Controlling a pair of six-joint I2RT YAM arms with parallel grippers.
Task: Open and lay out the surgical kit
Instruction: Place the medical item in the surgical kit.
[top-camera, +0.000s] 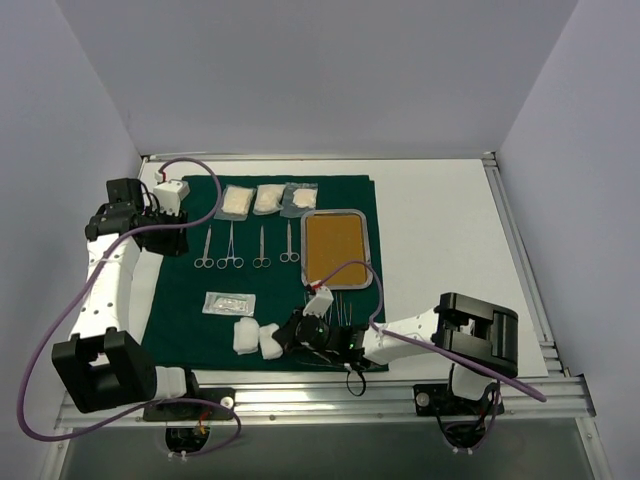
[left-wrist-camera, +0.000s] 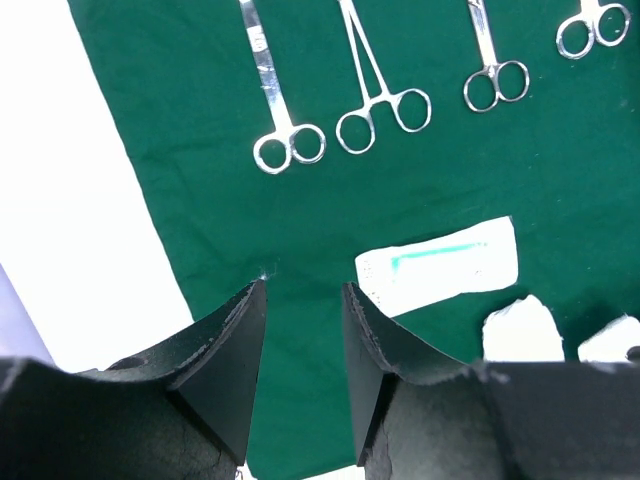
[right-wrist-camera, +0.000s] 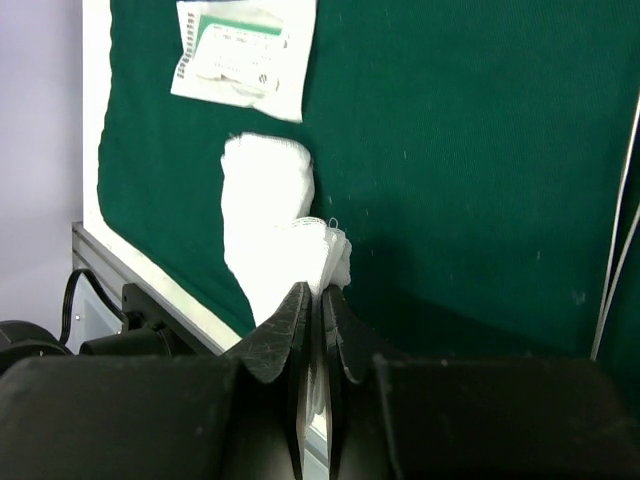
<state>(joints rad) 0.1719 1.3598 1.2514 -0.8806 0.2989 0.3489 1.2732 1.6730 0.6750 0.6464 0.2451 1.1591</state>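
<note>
The dark green cloth (top-camera: 190, 320) lies spread flat on the table. On it are the steel tray (top-camera: 303, 250), a row of ring-handled clamps (top-camera: 231, 246), three gauze packets (top-camera: 267, 199) and a clear packet (top-camera: 228, 303). Two white gauze pads (top-camera: 245, 335) rest near the cloth's front edge. My right gripper (right-wrist-camera: 318, 292) is low over the cloth, shut on the edge of the nearer gauze pad (right-wrist-camera: 318, 250). Thin tweezers (right-wrist-camera: 615, 260) lie to its right. My left gripper (left-wrist-camera: 303, 288) hangs open high above the cloth's left part, with nothing between its fingers.
The table's metal front rail (top-camera: 330, 398) runs just beyond the cloth's edge, close to my right gripper (top-camera: 283, 338). Bare white tabletop (top-camera: 450, 250) lies to the right of the tray. Purple cables (top-camera: 60, 330) loop around the left arm.
</note>
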